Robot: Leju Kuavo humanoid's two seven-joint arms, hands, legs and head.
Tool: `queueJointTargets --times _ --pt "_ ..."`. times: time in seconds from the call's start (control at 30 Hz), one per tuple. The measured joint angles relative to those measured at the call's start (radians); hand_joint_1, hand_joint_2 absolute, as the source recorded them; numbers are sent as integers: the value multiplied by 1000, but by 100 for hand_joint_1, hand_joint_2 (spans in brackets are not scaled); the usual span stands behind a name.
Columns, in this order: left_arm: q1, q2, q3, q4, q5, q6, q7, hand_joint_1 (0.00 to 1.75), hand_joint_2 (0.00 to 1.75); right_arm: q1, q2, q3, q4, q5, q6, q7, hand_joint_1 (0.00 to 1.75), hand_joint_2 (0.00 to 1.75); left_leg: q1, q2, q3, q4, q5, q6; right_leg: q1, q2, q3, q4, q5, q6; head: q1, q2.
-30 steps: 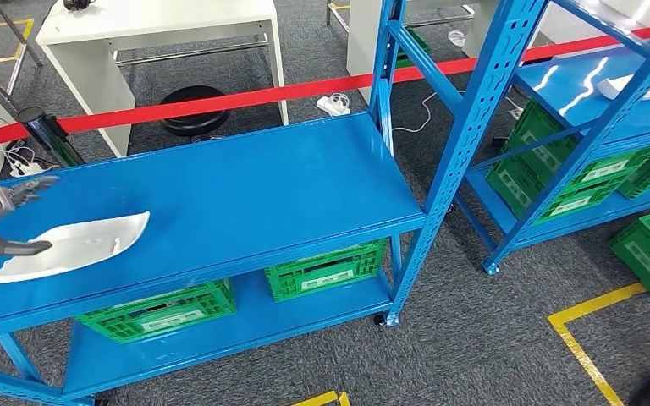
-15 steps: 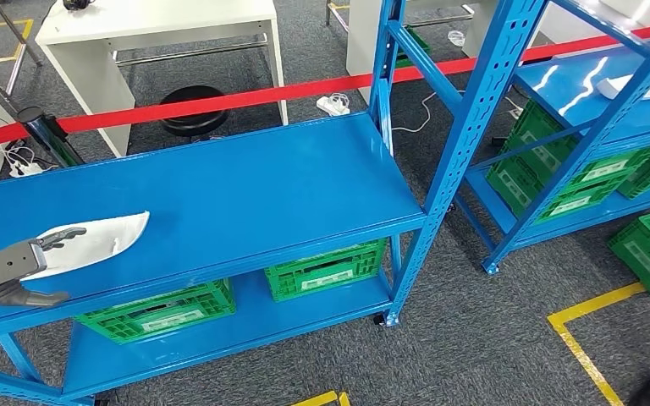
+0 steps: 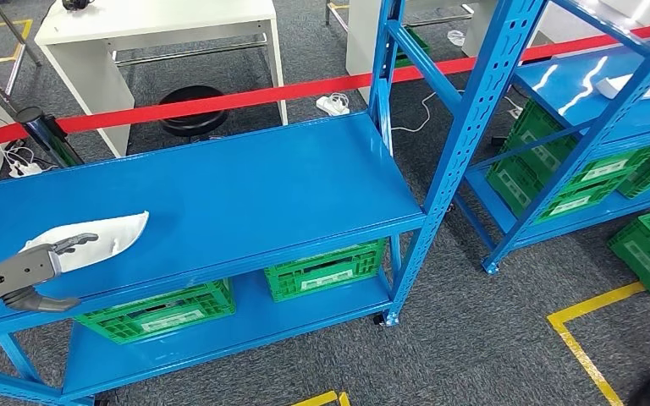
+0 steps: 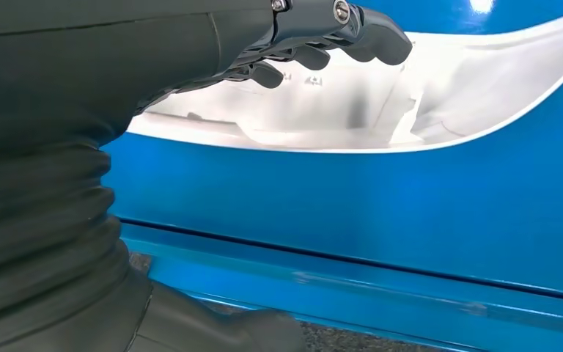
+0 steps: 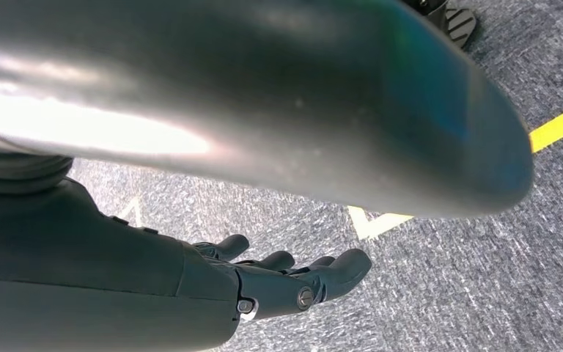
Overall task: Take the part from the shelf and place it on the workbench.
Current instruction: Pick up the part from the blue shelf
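White part laid on the blue bench top, left hand released and still over its end

The white moulded part is seen lying flat on the blue workbench surface, near its front edge. Compared with a second ago, when the left hand was closed around the part's end, the hand has stayed at that end and is held with fingers curled just over the part and nothing in them; the placing is judged done. In the left wrist view the fingers are shown hovering just over the part, apart from it, a gap the head view leaves unclear. The right hand is seen hanging over grey carpet, fingers loosely extended and empty.
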Motion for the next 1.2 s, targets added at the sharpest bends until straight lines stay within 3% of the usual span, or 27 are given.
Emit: queueJointTargets --times 0.13,0.2,0.37,0.47,0.57,0.67,1.0,1.2 --pt "-4 -15 -11 4 -35 91 27 0 175 0 -1 -1 0 0 -2 0 0 0 0 0 0 0 0 0 0 0 -1 0 0 0 0 0" --pt "-6 -37 -21 8 -114 251 97 0 175 -1 -1 -4 0 -1 -4 0 0 0 0 0 0 0 0 0 0 0 -1 0 0 0 0 0" --pt "11 -146 -32 9 -369 768 339 0 175 -4 0 -10 0 -1 -6 -3 0 0 -1 -3 0 0 0 0 -2 -3 1 0 0 1 0 0" --pt "28 -202 -37 17 -529 967 471 0 175 -4 0 -12 0 2 -2 -11 0 0 -1 -2 0 0 0 1 -2 -2 1 0 1 2 0 0" --pt "30 -241 -42 54 -718 1104 593 0 175 -4 1 -15 0 9 -1 -16 0 0 -1 -2 0 0 -1 2 -2 -2 1 0 1 2 0 0" --pt "30 -264 -45 91 -811 1158 654 0 175 -4 2 -16 0 12 -2 -17 0 0 -1 -2 0 0 -1 1 -2 -2 1 0 1 2 0 0" --pt "21 -297 -48 184 -958 1198 720 0 175 -3 3 -26 0 18 -3 -12 0 0 -1 -1 0 0 -1 1 -1 -2 0 0 0 2 0 0" --pt "-1 -309 -45 263 -971 1164 700 0 175 -3 3 -31 0 18 -2 -13 0 0 -1 -1 0 0 -1 1 -1 -2 0 0 0 2 0 0"
